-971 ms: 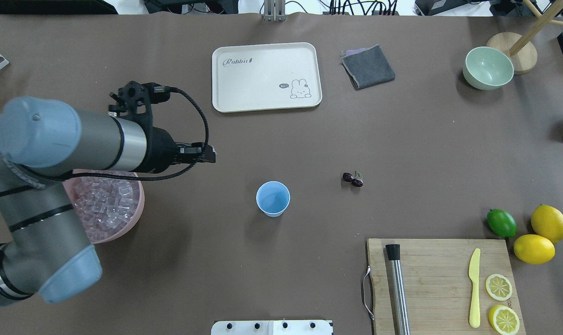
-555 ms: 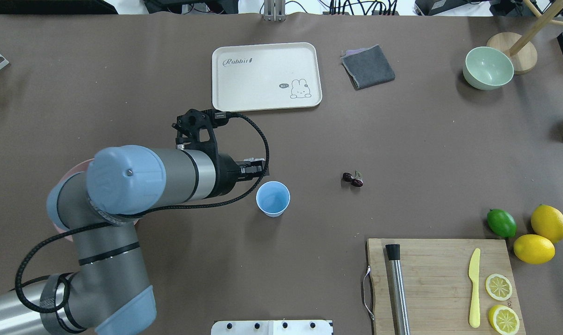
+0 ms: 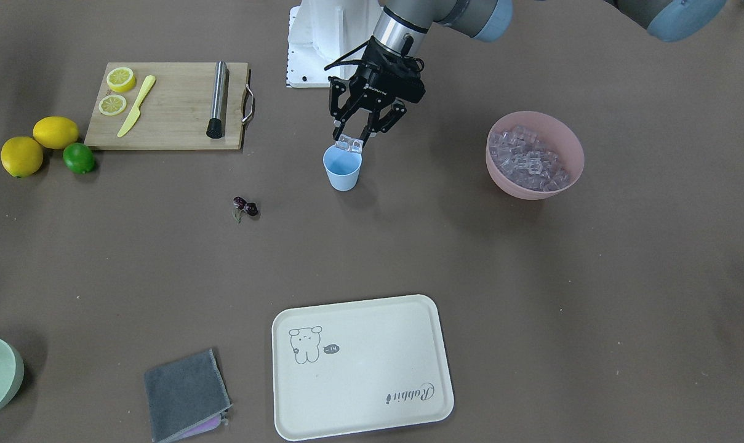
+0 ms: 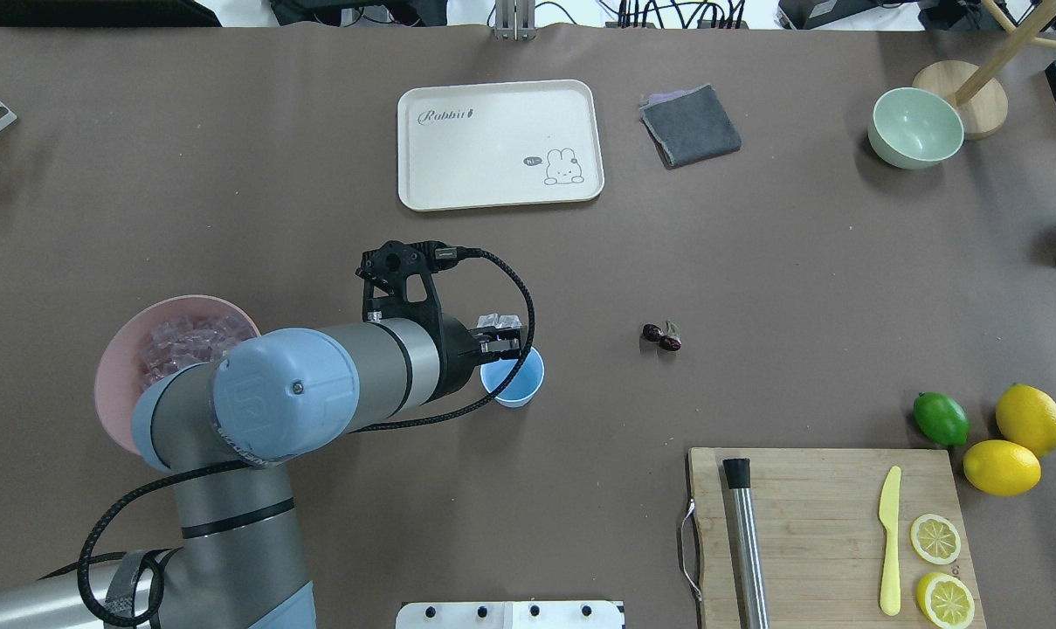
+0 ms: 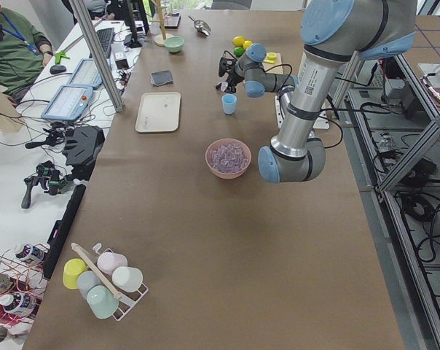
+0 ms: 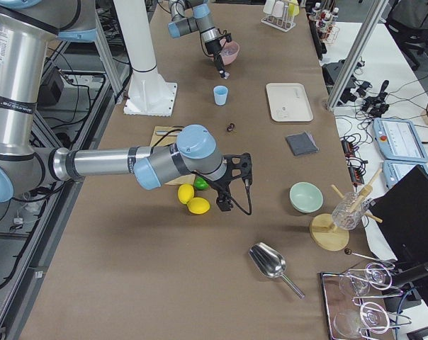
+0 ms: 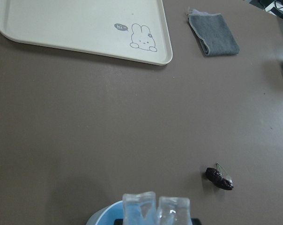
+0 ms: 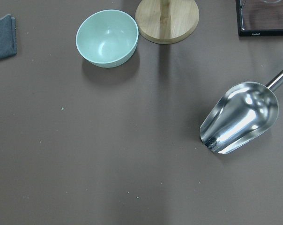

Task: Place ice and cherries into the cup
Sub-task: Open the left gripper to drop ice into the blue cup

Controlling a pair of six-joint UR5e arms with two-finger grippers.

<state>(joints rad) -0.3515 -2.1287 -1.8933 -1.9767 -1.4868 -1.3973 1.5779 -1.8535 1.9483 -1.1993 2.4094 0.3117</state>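
Note:
My left gripper is shut on a couple of clear ice cubes and holds them just above the rim of the light blue cup. In the overhead view the gripper hangs over the far-left edge of the cup. The left wrist view shows the held ice over the cup rim. The cherries lie on the table to the cup's right. The pink bowl holds many ice cubes. My right gripper shows only in the exterior right view, and I cannot tell whether it is open or closed.
A cream tray lies beyond the cup. A grey cloth and a pale green bowl are at the back right. A cutting board, a lime and lemons are at the front right. A metal scoop is under the right wrist.
My left arm has swung right from over the pink bowl to over the cup, carrying the ice cubes. The cup and cherries have not moved.

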